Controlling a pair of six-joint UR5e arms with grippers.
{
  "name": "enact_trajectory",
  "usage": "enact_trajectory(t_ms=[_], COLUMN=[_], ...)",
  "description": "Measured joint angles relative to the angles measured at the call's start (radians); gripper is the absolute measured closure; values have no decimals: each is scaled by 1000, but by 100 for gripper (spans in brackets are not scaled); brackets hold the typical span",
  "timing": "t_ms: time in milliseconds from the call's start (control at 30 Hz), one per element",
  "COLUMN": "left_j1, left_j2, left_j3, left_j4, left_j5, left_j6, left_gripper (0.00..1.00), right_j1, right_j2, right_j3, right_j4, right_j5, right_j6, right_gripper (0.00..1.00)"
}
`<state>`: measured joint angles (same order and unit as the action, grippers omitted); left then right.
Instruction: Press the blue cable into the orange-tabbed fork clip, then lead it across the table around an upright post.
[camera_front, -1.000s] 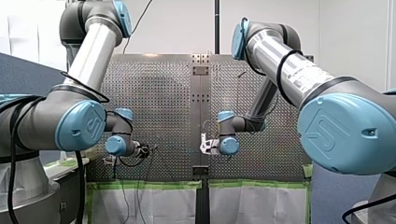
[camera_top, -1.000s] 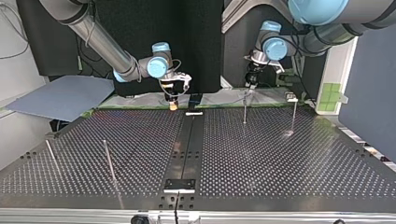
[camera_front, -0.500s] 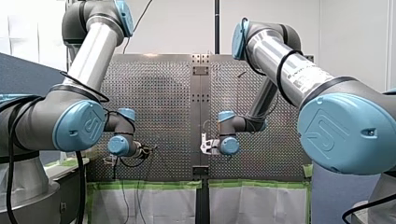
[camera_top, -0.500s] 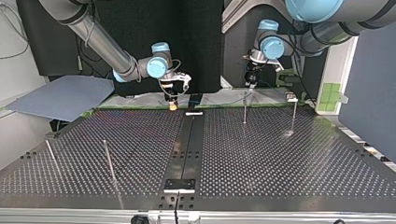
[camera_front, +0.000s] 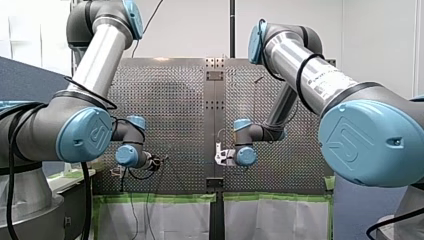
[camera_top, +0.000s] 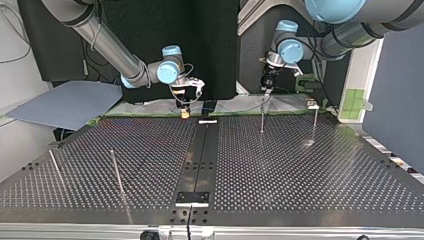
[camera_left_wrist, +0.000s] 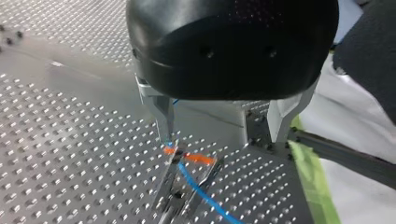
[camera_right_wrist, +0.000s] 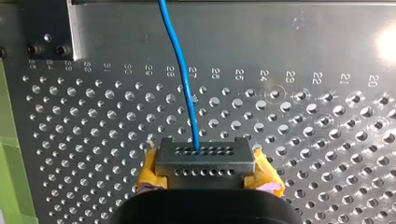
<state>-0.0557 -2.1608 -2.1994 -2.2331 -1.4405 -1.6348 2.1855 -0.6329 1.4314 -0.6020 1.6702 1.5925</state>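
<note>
The blue cable (camera_left_wrist: 201, 193) is seen lying between the prongs of the fork clip (camera_left_wrist: 164, 189), just under its orange tabs (camera_left_wrist: 198, 158), near the edge of the perforated table (camera_top: 300, 175). The left gripper (camera_left_wrist: 224, 137) is held low over the clip with its metal fingers (camera_left_wrist: 164, 114) spread wide. One fingertip is set at the cable beside the tabs, though whether it touches cannot be told. The right gripper (camera_right_wrist: 208, 175) is closed, its yellow pads (camera_right_wrist: 148, 170) pinching a grey connector (camera_right_wrist: 203, 161) from which the cable runs away across the holes.

The first step, pressing the cable into the clip, is judged to be in hand or nearly finished. For the next move, the left finger would need to be lifted clear. The held end would then be carried across the table and around an upright post (camera_top: 262, 120), with tension kept low enough that the cable is not pulled out of the clip.
</note>
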Motion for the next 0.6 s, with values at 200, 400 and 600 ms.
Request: enact_trajectory(t_ms=[200, 400, 600], left_j1=[-26, -53, -86], left_j2=[0, 0, 1], left_j3=[0, 13, 42], left_j4=[-11, -3, 0], left_j5=[-4, -33, -69], left_j6=[45, 48, 28], left_gripper=[0, 0, 0], right_j1=[0, 1, 5], right_j2=[0, 0, 1], right_j3=[0, 0, 0], right_j4=[4, 9, 11], right_j5=[-1, -1, -3], right_j6=[-1, -1, -1], right_gripper=[100, 100, 100])
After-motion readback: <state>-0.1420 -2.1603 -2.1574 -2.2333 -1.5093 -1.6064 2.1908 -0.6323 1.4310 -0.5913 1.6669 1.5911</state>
